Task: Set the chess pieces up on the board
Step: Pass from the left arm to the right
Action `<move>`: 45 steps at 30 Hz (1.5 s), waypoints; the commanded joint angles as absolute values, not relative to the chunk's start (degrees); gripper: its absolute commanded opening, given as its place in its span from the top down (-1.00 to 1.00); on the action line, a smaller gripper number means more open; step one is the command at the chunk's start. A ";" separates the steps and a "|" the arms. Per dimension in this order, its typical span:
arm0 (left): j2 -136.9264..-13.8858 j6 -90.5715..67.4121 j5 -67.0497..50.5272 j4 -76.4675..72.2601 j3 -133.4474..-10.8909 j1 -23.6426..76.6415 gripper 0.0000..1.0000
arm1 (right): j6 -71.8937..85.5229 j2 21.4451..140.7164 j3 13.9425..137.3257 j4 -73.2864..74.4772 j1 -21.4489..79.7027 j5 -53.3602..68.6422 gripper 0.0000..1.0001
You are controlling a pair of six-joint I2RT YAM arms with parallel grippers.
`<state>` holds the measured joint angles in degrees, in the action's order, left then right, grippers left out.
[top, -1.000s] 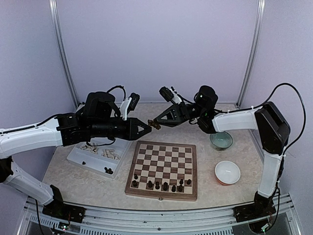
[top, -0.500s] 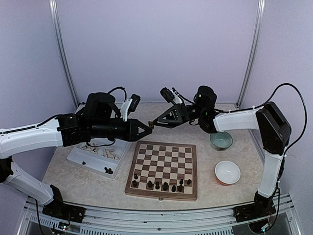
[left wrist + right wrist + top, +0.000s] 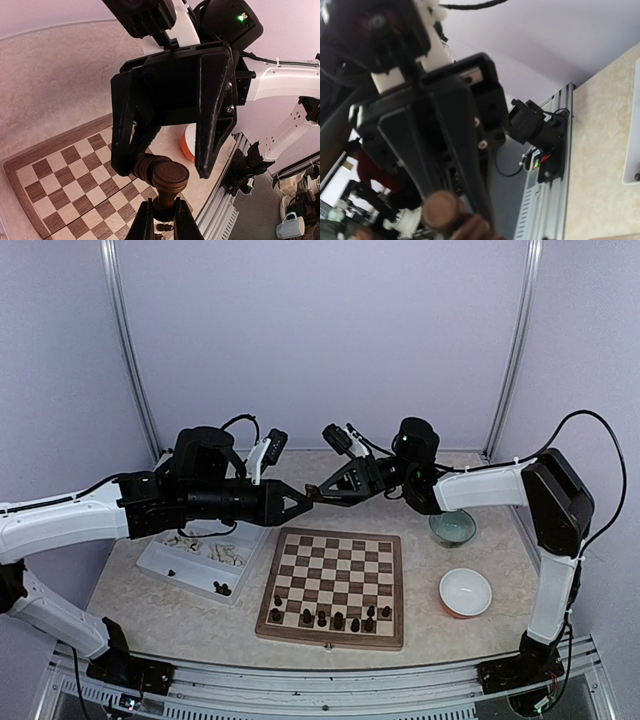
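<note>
Above the table behind the board (image 3: 335,562), my two grippers meet tip to tip. My left gripper (image 3: 305,499) (image 3: 164,221) is shut on the narrow neck of a dark brown chess piece (image 3: 170,176) (image 3: 441,212). My right gripper (image 3: 320,489) (image 3: 162,171) faces it, open, with its black fingers (image 3: 215,120) on either side of the piece. One finger lies close against the piece's ridged end and the other stands clear of it. Several dark chess pieces (image 3: 338,619) stand along the board's near rows.
A white tray (image 3: 165,562) left of the board holds pale pieces (image 3: 215,551) and a few dark ones (image 3: 222,588). A glass bowl (image 3: 452,528) and a white bowl with an orange rim (image 3: 465,592) sit right of the board.
The right gripper's jaws have spread apart around the piece and it has stayed at about the same height. The left gripper still holds the piece in nearly the same place.
</note>
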<state>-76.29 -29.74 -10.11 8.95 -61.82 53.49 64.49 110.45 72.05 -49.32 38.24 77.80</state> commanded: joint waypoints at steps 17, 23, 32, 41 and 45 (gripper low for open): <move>-75.72 -30.06 -9.68 6.93 -59.25 51.58 0.95 | 65.38 110.50 72.08 -52.63 38.16 78.43 0.55; -75.48 -30.20 -9.39 6.68 -58.59 51.45 0.95 | 60.29 109.62 72.23 -46.85 37.84 77.75 0.73; -74.94 -30.12 -8.32 7.31 -57.92 51.42 0.94 | 46.44 107.69 74.97 -30.69 37.01 77.10 0.89; -71.04 -27.37 -4.83 15.18 -57.48 49.19 0.92 | -4.57 104.83 91.36 23.05 33.29 60.00 0.99; -69.27 -25.10 -3.93 18.79 -57.61 46.88 0.91 | -19.66 104.37 96.83 37.85 33.52 46.87 1.00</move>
<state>-71.83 -28.40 -5.76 14.15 -57.89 48.97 4.69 107.22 92.68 13.96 33.15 61.91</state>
